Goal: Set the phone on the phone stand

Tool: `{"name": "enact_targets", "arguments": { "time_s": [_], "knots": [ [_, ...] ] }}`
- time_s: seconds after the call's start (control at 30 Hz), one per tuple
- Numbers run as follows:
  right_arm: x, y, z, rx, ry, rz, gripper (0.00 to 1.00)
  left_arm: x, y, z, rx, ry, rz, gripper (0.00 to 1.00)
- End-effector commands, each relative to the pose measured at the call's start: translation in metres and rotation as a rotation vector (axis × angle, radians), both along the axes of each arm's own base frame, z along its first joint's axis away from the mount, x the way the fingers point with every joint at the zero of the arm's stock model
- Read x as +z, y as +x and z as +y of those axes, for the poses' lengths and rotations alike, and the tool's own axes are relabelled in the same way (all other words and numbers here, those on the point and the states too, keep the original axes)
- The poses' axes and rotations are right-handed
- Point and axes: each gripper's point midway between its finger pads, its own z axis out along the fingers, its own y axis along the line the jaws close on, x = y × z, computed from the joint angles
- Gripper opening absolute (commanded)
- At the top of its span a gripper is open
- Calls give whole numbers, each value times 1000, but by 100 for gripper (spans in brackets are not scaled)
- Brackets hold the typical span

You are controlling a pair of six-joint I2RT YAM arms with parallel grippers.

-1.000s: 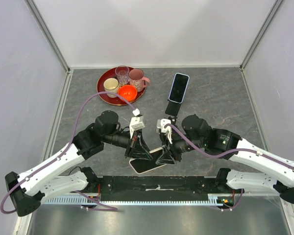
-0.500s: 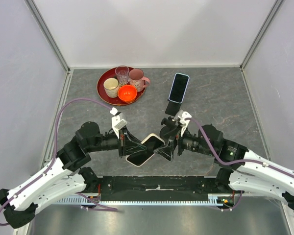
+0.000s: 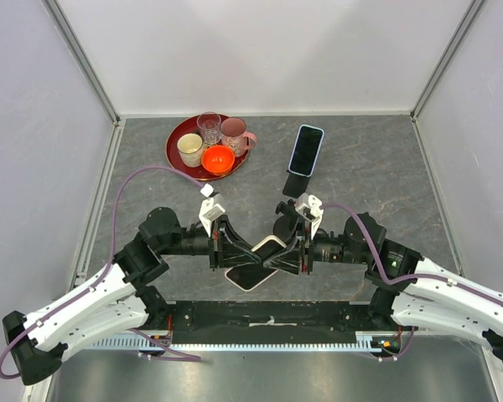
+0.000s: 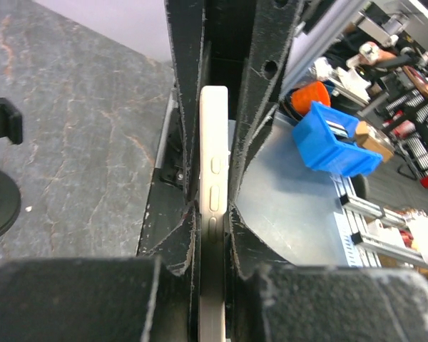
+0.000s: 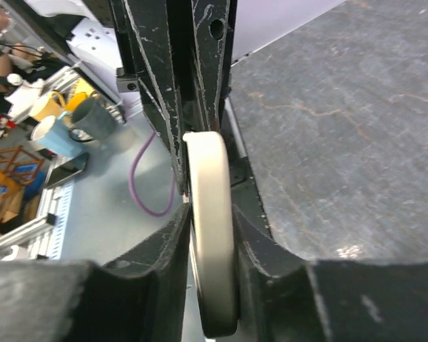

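A white phone hangs between both grippers over the near middle of the table. My left gripper is shut on its left end, where the side buttons of the phone show between the fingers of the left gripper. From the opposite side, my right gripper is closing on the rounded end of the phone, which fills the gap of the right gripper. The black phone stand is beyond them and carries a dark blue-edged phone.
A red tray at the back left holds a cup, a glass, a pink mug and an orange bowl. Grey walls enclose the table on three sides. The arm bases and a metal rail run along the near edge.
The white phone has stayed up in the air. Both grippers turned a little, and the right jaws are closing again on the phone's end.
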Motion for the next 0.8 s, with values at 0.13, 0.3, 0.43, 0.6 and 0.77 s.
{"name": "enact_targets", "arguments": {
  "time_s": [0.13, 0.3, 0.43, 0.6, 0.77],
  "knots": [
    [49, -25, -6, 125, 132, -67, 23, 34, -24, 0, -151, -130, -98, 2],
    [51, -29, -9, 144, 141, -69, 24, 35, -29, -3, -212, -139, -104, 2],
    [51, -29, -11, 138, 144, -64, 35, 32, -30, -5, -235, -134, -102, 2],
    [52, -24, -12, 112, 147, -61, 45, 31, -33, -4, -249, -134, -101, 2],
    [48, -22, -10, 113, 136, -52, 38, 32, -33, -4, -244, -137, -101, 2]
  ]
}}
